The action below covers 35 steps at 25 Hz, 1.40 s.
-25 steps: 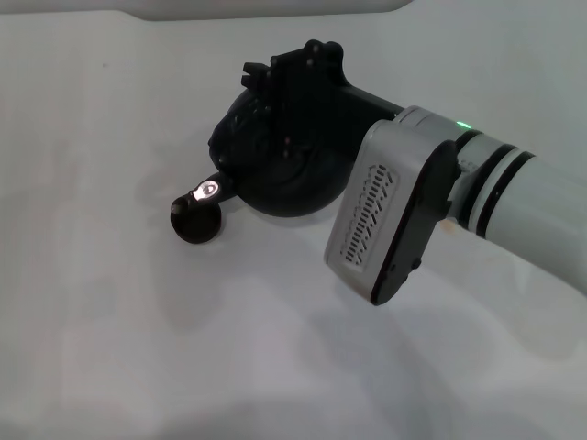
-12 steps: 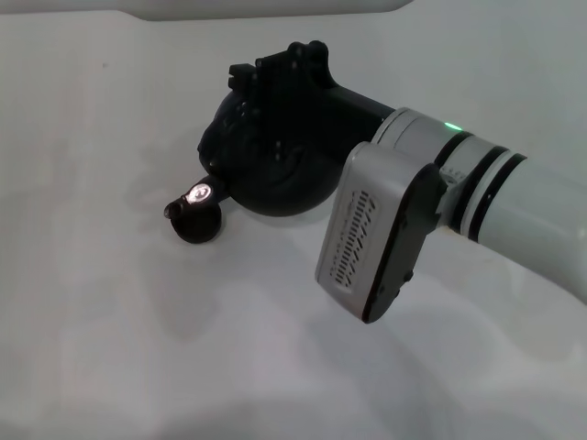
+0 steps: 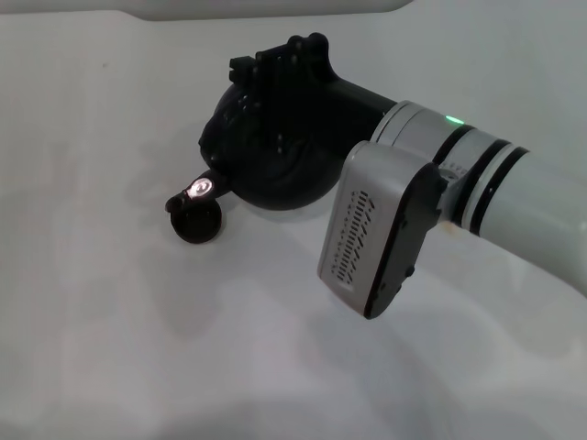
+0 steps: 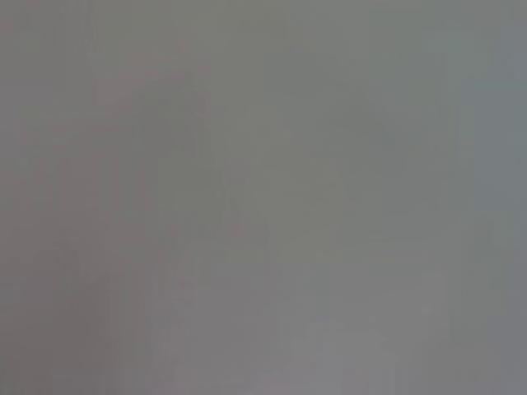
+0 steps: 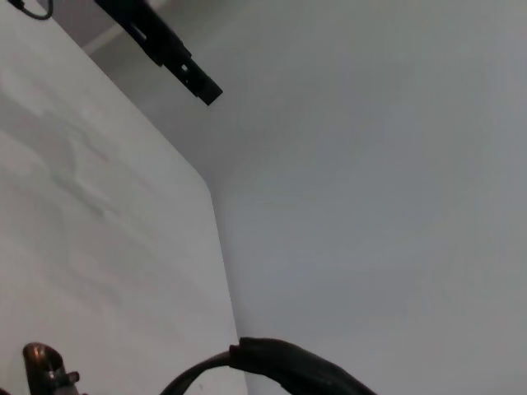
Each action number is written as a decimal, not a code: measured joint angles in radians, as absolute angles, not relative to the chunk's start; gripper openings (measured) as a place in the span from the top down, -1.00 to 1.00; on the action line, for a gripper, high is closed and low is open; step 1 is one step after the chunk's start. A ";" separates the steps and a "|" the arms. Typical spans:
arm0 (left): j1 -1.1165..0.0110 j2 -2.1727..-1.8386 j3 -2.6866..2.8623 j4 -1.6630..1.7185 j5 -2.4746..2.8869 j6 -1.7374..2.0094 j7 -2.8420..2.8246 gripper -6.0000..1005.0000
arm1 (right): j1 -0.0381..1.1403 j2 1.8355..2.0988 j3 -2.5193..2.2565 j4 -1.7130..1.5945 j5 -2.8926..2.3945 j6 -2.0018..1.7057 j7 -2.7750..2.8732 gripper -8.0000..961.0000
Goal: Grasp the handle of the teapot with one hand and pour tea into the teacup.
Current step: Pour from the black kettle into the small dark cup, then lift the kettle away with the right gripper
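One arm at work: right gripper (image 3: pixel 280 78) on handle (image 5: pixel 284 366) atop tilted teapot (image 3: pixel 266 156); fingers closed. Spout tip (image 3: pixel 199 190) just over teacup (image 3: pixel 196 222). Pot likely heavy, rigid; grip handle's crown. Left gripper out of sight.

Teapot (image 3: pixel 275 174): matt black body.
Spout tip (image 3: pixel 200 190): glossy black.
Teacup (image 3: pixel 197 223): dark, dull finish.
Worktop (image 3: pixel 138 330): smooth white, slightly sheened.
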<state>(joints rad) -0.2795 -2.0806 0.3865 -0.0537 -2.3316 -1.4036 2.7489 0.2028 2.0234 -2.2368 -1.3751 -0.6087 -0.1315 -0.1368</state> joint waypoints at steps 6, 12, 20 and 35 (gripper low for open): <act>-0.284 -2.082 0.387 -0.055 -2.332 -1.404 2.749 -0.78 | 0.206 2.025 -2.212 -1.356 -0.609 -0.164 -0.161 0.90; -0.284 -2.082 0.387 -0.055 -2.332 -1.404 2.749 -0.78 | 0.207 2.026 -2.188 -1.344 -0.609 -0.184 -0.170 0.90; -0.285 -2.082 0.387 -0.055 -2.332 -1.404 2.749 -0.77 | 0.207 2.026 -2.173 -1.320 -0.609 -0.209 -0.179 0.90; -0.287 -2.083 0.387 -0.057 -2.332 -1.404 2.739 -0.78 | 0.207 2.026 -2.172 -1.297 -0.608 -0.248 -0.241 0.90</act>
<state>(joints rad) -0.2868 -2.0832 0.3866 -0.0568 -2.3316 -1.4036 2.7392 0.2071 2.0263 -2.1716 -1.2974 -0.6076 -0.2477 -0.2414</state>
